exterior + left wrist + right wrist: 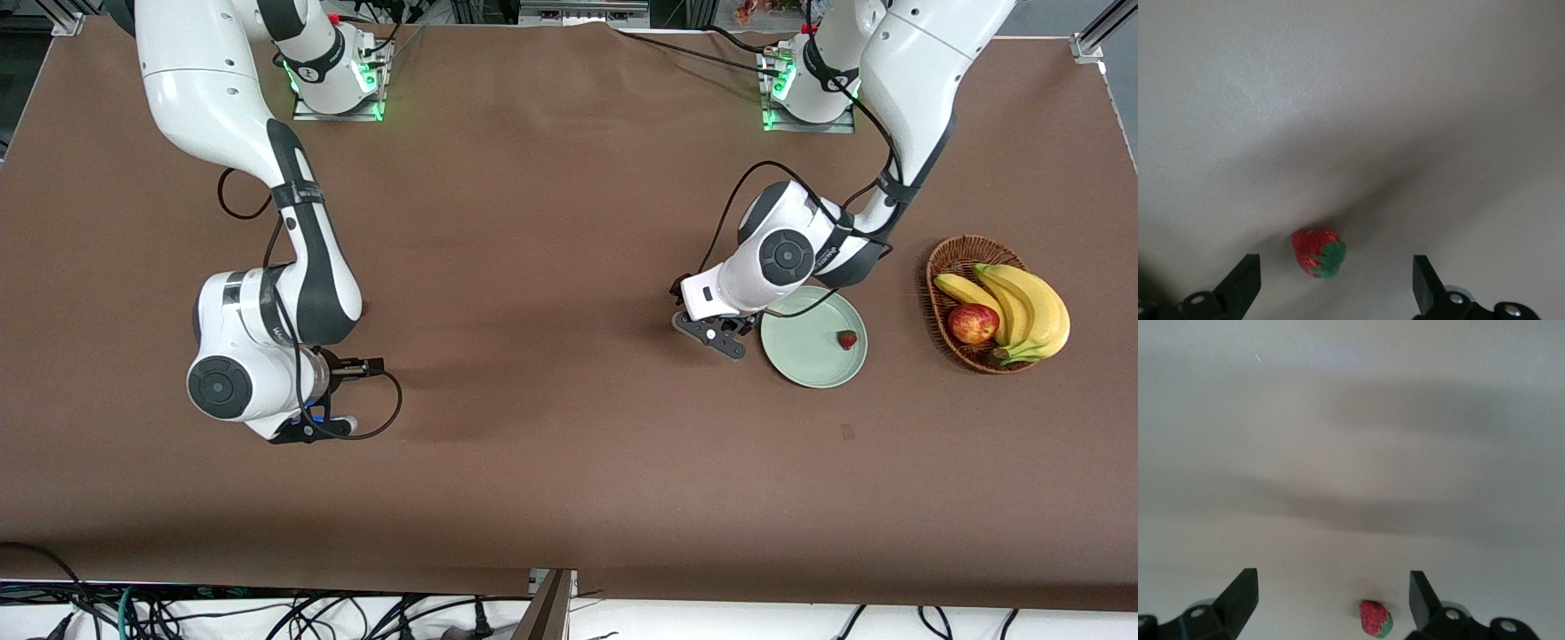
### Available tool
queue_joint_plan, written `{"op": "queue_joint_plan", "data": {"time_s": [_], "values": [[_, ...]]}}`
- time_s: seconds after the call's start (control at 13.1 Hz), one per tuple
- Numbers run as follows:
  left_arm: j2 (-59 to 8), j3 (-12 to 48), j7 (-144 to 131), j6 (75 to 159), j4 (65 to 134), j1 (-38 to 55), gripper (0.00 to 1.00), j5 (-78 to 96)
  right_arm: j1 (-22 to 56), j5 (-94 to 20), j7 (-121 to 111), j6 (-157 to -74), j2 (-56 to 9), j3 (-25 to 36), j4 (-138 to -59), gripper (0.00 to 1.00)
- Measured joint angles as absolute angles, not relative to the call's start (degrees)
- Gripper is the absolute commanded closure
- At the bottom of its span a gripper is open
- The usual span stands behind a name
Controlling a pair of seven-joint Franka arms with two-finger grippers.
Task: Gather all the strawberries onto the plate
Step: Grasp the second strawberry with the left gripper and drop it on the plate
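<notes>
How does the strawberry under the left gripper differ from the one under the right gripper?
The strawberry below the left gripper fills more of that wrist view, while the strawberry below the right gripper looks smaller and sits at the picture's edge. The left one shows a broad green cap; the right one shows only a sliver of green. Both are red, lie on the bare table and sit between open fingers, ungripped.

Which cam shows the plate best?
Front view: the whole plate shows, pale green, one strawberry on it, beside the left gripper. Neither wrist view shows the plate; each shows a strawberry on the table between open fingers.
</notes>
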State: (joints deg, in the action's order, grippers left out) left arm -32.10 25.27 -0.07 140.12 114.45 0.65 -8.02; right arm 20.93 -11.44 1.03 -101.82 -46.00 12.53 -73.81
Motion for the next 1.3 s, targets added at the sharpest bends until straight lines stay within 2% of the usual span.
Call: {"op": "queue_joint_plan", "data": {"time_s": [0.23,0.3,0.38,0.46,0.61,0.69,0.99,1.14,1.3], "values": [[-32.91,25.20,-0.11,141.13,114.86,0.58,0.00,-9.45,21.18,-11.28,-0.39,-108.87,-41.90,12.75,-84.03,0.00],[-33.04,25.17,-0.11,141.31,114.93,0.58,0.08,-9.47,21.18,-11.26,-1.08,-110.64,-40.35,12.79,-87.42,0.00],[-33.19,25.13,-0.13,141.50,115.00,0.58,0.45,-9.48,21.18,-11.24,-1.44,-112.10,-38.83,12.80,-90.59,0.00],[-33.41,25.07,-0.13,141.60,115.02,0.58,0.68,-9.49,21.21,-11.23,-1.65,-113.82,-37.46,12.80,-93.60,0.00],[-33.63,25.00,-0.14,141.80,115.02,0.49,0.94,-9.50,21.47,-11.22,-2.03,-118.85,-35.46,12.79,-99.54,0.00],[-33.61,24.99,-0.14,141.88,115.01,0.46,0.98,-9.50,21.76,-11.22,-2.12,-121.55,-34.83,12.79,-102.32,0.00],[-33.37,24.99,-0.14,141.90,114.69,0.10,0.96,-9.65,22.66,-11.21,-2.15,-126.46,-33.67,12.76,-108.29,0.02],[-32.56,24.99,-0.16,140.26,114.17,-0.21,0.95,-9.74,22.70,-11.20,-2.17,-126.57,-33.14,12.76,-109.05,0.15],[-30.98,25.00,-0.28,135.71,112.49,-1.22,0.94,-9.75,22.70,-11.20,-2.20,-126.57,-33.01,12.75,-109.34,0.22]]}}
